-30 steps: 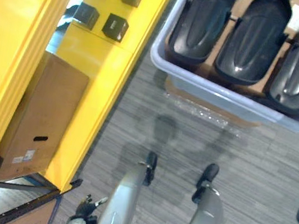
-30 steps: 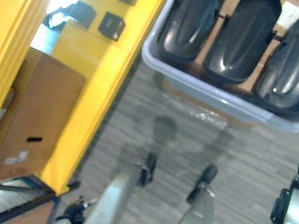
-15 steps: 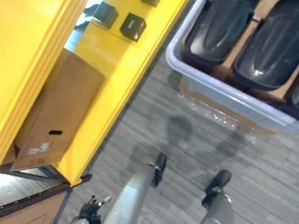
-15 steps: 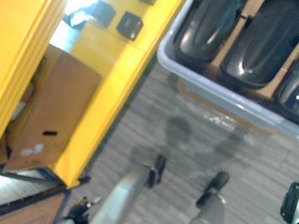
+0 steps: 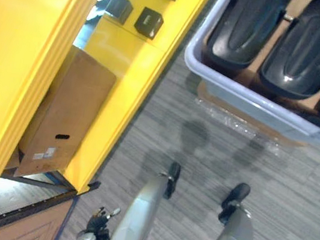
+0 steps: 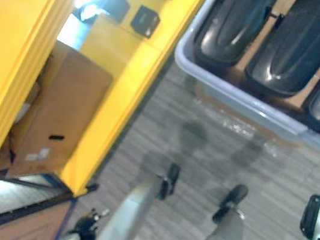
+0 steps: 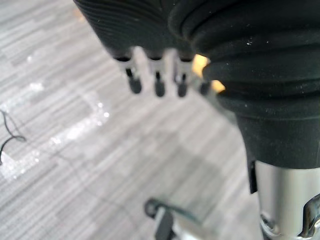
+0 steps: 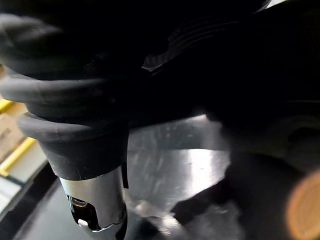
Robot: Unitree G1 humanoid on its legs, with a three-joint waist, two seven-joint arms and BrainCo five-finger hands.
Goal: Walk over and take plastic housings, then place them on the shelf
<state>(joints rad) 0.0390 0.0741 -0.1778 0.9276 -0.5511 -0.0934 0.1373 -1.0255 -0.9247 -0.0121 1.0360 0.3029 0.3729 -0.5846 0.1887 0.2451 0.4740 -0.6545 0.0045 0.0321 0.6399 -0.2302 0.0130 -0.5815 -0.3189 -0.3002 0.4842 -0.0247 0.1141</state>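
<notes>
Hanging above the carpet, your left hand has straight, relaxed fingers and holds nothing. Your right hand shows its dark cover from close up; you cannot tell whether it is open or closed. The housings lie side by side in a grey tub, well ahead of the left hand and to its right, apart from it. A yellow shelf stands near the left hand, on its left, with a cardboard box inside it and small black boxes on a level further ahead.
</notes>
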